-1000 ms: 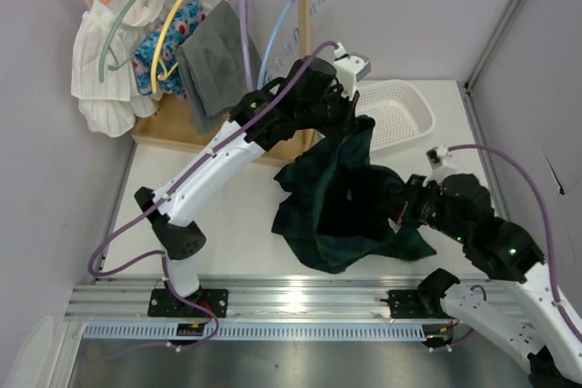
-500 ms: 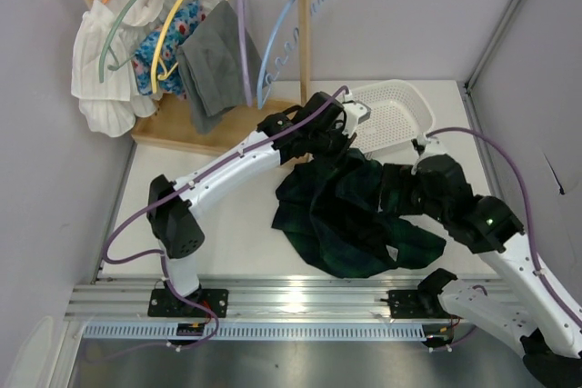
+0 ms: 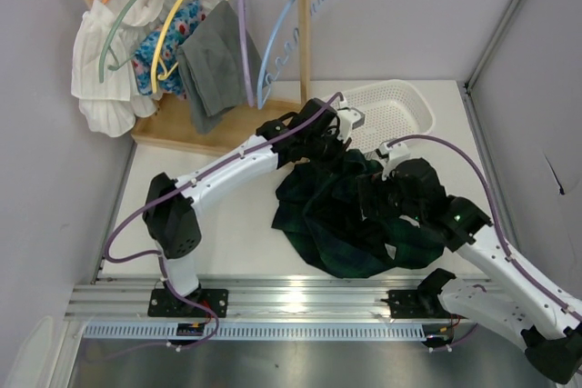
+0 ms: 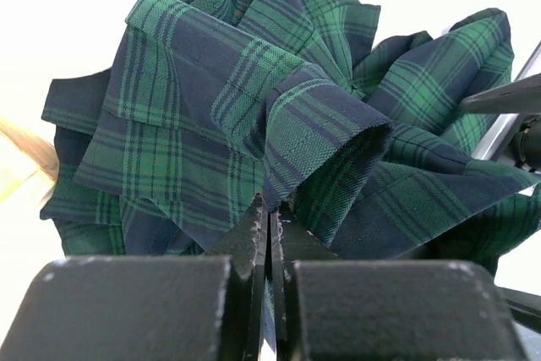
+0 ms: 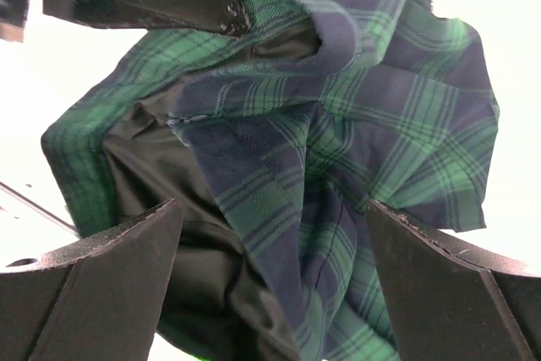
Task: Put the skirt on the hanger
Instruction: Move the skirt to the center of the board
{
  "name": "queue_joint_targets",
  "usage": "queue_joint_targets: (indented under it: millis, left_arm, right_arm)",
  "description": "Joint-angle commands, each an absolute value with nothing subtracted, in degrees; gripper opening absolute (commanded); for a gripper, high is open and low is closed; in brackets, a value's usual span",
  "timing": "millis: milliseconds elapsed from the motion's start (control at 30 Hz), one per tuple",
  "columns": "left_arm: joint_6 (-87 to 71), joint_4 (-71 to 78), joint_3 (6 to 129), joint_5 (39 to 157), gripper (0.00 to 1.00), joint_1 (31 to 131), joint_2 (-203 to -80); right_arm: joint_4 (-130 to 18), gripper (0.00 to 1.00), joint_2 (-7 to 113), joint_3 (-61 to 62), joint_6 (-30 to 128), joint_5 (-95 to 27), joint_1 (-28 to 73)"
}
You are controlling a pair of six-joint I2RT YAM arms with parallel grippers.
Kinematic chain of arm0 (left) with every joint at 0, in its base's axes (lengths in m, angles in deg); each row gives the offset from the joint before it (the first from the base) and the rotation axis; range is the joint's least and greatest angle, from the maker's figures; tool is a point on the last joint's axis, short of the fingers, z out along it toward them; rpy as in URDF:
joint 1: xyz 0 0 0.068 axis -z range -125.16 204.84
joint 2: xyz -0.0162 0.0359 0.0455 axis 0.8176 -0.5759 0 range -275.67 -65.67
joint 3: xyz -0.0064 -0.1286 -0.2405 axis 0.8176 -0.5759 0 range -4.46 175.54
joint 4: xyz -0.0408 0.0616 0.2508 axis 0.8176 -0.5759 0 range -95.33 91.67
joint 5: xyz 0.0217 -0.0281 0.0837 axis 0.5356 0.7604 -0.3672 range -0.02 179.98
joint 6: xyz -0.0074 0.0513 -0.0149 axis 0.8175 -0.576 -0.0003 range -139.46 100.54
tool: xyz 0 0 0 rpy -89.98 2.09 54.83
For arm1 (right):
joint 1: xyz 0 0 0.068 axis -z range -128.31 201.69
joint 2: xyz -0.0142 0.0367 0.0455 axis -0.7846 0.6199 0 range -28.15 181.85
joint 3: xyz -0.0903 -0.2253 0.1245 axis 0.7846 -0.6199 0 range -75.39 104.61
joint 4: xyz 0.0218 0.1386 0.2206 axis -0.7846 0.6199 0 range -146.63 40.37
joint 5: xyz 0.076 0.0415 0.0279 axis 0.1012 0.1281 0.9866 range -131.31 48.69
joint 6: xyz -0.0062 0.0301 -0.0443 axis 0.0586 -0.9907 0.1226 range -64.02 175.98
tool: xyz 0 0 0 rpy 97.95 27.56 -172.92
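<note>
The skirt, dark green and navy plaid, lies in a crumpled heap on the white table. My left gripper is at its far edge; in the left wrist view the gripper is shut on a fold of the skirt. My right gripper hovers over the heap's right side. Its jaws stand wide open above the skirt, showing plaid and dark lining, with nothing pinched. A bare light blue hanger hangs at the right end of the wooden rack.
The rack at the back left carries orange, green, yellow and purple hangers with a white garment, a floral one and a grey one. A white basket sits behind the skirt. Walls close in left and right.
The left arm has lowered the skirt from hanging in the air to a heap on the table. The right gripper has let go, opened wide and moved left over the skirt.
</note>
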State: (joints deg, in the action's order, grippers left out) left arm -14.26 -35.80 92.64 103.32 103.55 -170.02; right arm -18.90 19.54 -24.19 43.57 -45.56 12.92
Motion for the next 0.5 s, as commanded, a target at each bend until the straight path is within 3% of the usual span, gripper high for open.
queue_joint_targets:
  millis: [0, 233, 400, 467]
  left_arm:
    - [-13.3, -33.0, 92.0, 104.7, 0.0, 103.2, -165.3]
    - [-12.4, -33.6, 91.8, 104.7, 0.0, 102.3, -164.5]
    - [-12.0, -33.5, 91.0, 104.7, 0.0, 101.7, -163.8]
    - [-11.9, -33.5, 90.6, 105.1, 0.0, 101.2, -163.4]
  right_arm:
    - [-27.4, 0.96, 20.0, -26.6, 46.8, -45.4, 12.1]
    - [-35.0, 0.87, 28.3, -27.7, 45.9, -43.2, 11.2]
    - [-39.0, 0.88, 34.1, -28.5, 45.5, -47.1, 8.5]
    - [-39.4, 0.81, 35.0, -28.8, 45.4, -49.3, 8.2]
